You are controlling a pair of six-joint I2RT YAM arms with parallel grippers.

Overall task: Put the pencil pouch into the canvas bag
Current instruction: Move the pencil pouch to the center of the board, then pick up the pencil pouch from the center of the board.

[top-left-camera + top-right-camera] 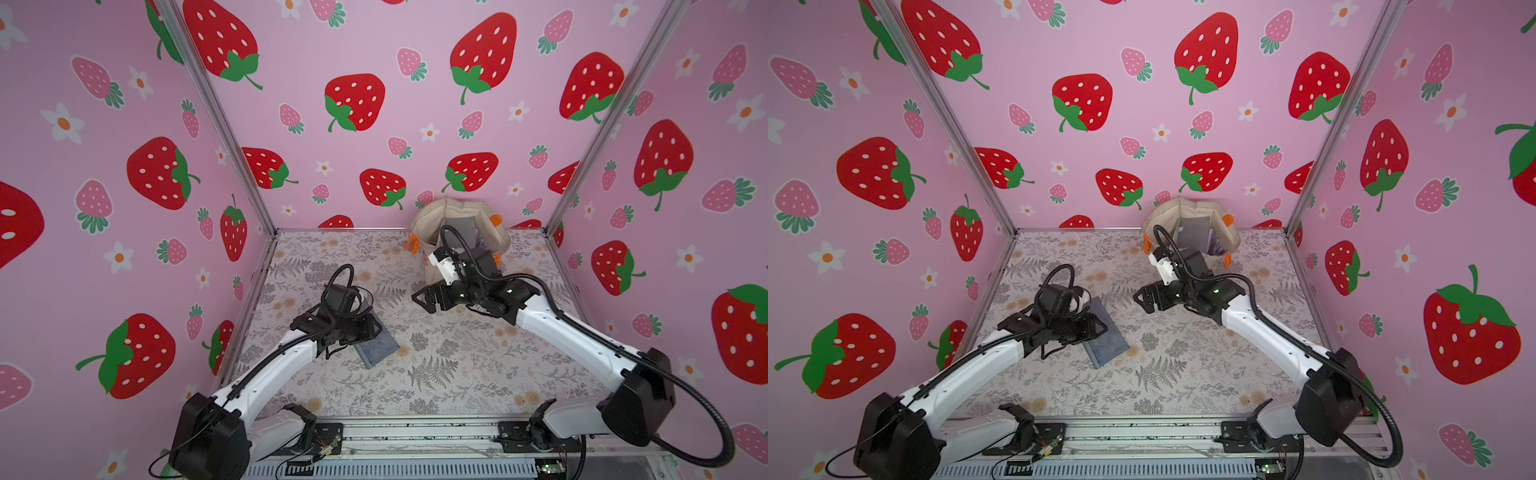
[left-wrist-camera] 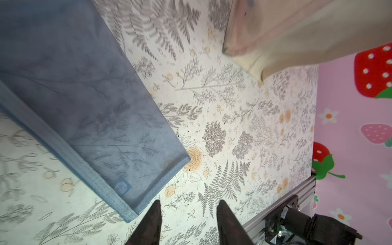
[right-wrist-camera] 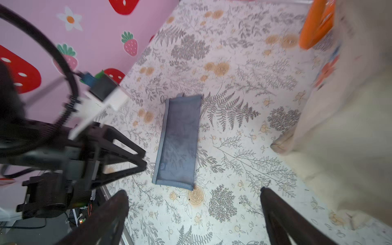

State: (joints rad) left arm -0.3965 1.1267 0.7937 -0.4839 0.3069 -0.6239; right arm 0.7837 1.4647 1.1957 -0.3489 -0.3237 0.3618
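Note:
The pencil pouch (image 1: pixel 380 349) is a flat blue-grey mesh sleeve lying on the floral table, seen in both top views (image 1: pixel 1106 345) and from the right wrist (image 3: pixel 178 142). My left gripper (image 1: pixel 376 328) hovers low over the pouch's left side. Its jaws are open with only table between them (image 2: pixel 188 203), and the pouch (image 2: pixel 84 106) lies just beside one finger. The canvas bag (image 1: pixel 430 224), cream with orange handles (image 3: pixel 318 23), stands open at the back wall. My right gripper (image 1: pixel 422 301) hangs in front of the bag, wide open and empty (image 3: pixel 193 191).
A dark grey flat item (image 1: pixel 1192 232) and something purple sit inside the bag. Pink strawberry walls close in the left, back and right. An aluminium rail (image 1: pixel 415 432) with both arm bases runs along the front edge.

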